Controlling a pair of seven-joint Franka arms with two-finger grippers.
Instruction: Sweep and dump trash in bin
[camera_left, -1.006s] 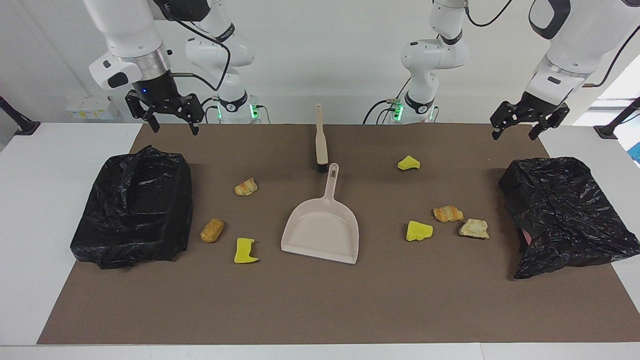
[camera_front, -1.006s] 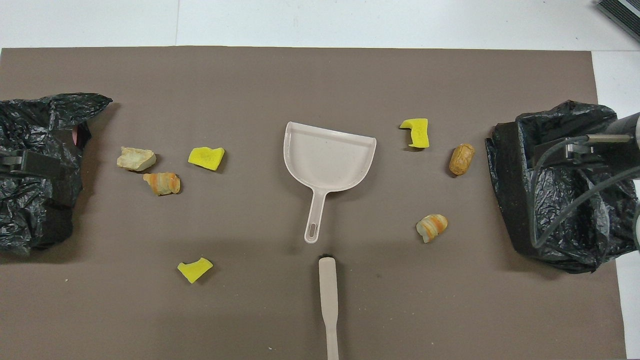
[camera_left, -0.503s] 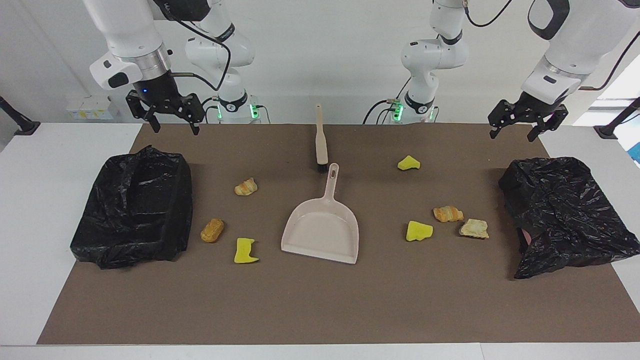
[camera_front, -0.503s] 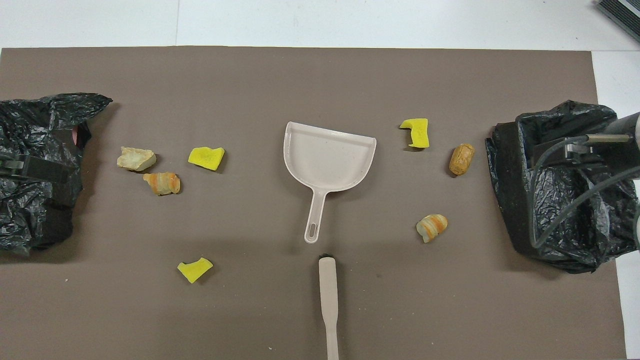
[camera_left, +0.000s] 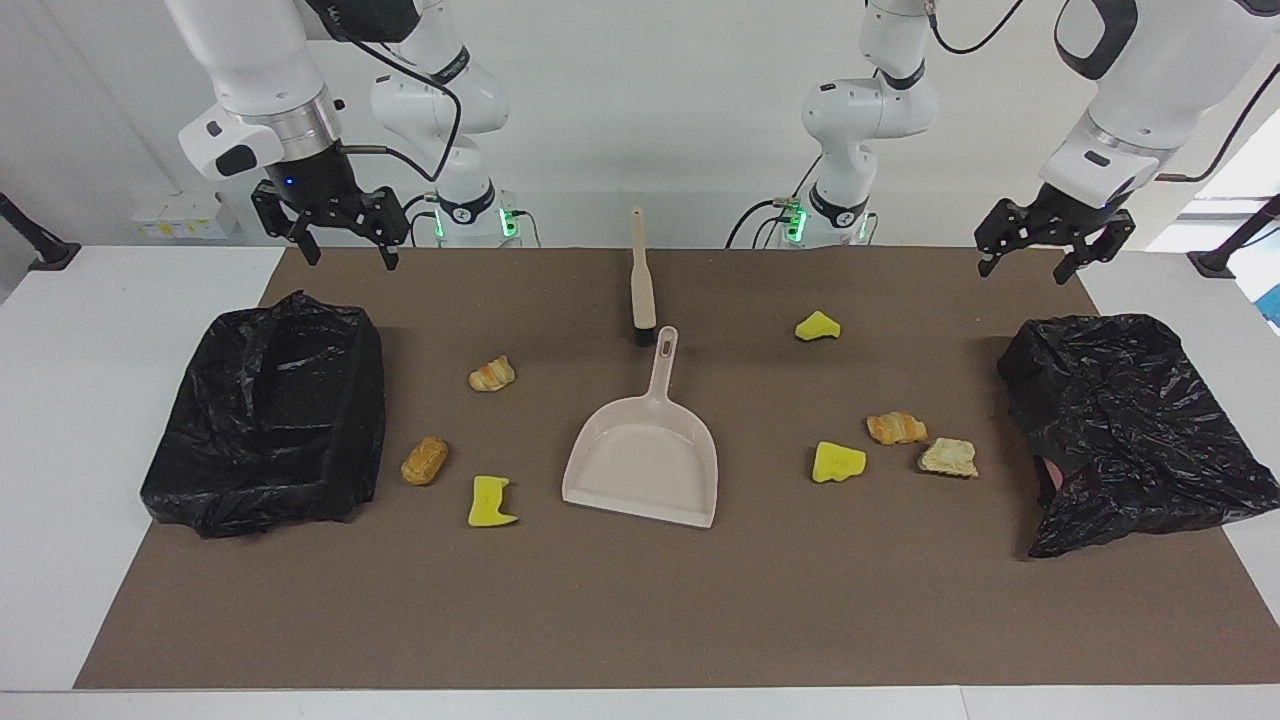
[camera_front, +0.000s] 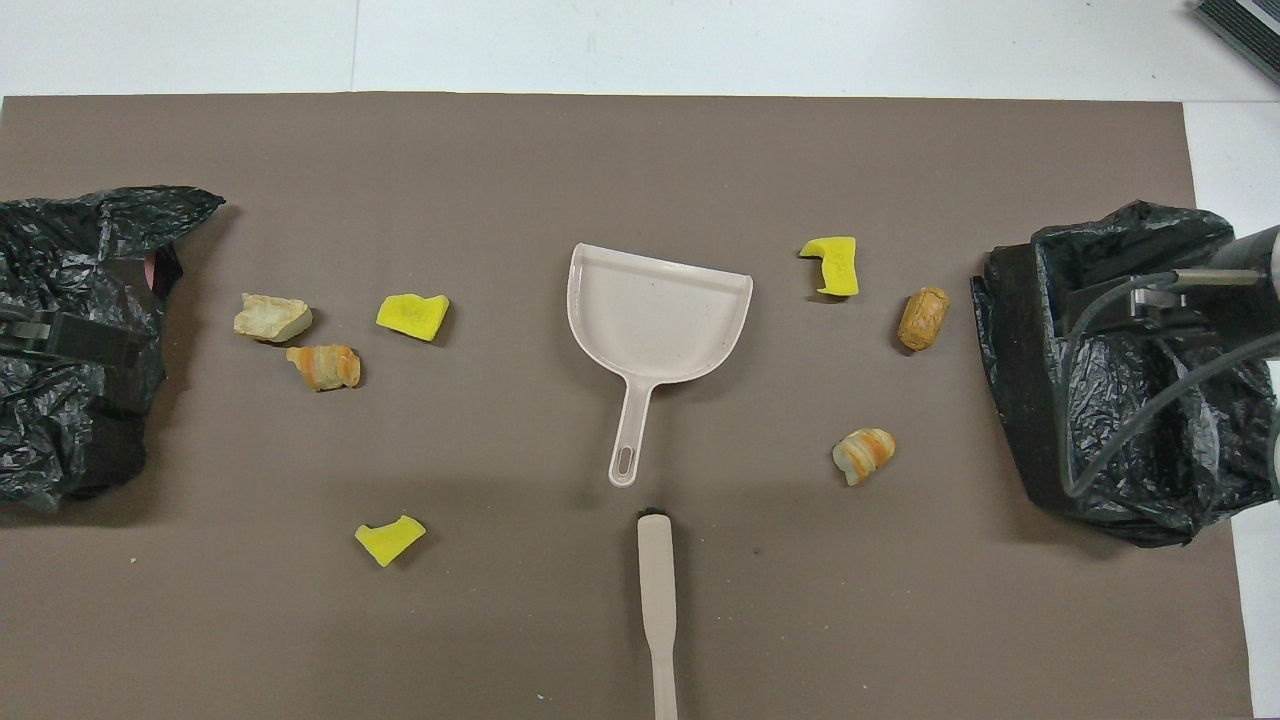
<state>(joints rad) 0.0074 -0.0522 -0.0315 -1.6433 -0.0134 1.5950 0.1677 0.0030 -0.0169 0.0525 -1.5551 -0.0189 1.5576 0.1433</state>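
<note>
Facing view first: a broad grey-brown mat (camera_left: 640, 600) covers a white table (camera_left: 90, 400), with a plain white wall at the robots' end. Both claws hang in the air with fingers spread wide, holding nothing. The right gripper (camera_left: 343, 245) is over the mat's edge by the robots, above the crumpled black-bagged bin (camera_left: 265, 415) at its end. The left gripper (camera_left: 1052, 248) is likewise up above the other black plastic-lined bin (camera_left: 1130, 430).

Between the two claws, on the mat, lie the beige plastic dustpan (camera_left: 645, 450) and, just beside its handle tip, the beige-handled brush (camera_left: 641, 280). The trash (camera_left: 838, 462) is scattered on the mat: four yellow and tan bits toward the left claw's end, three toward the right claw's, all well below and apart from either claw.
</note>
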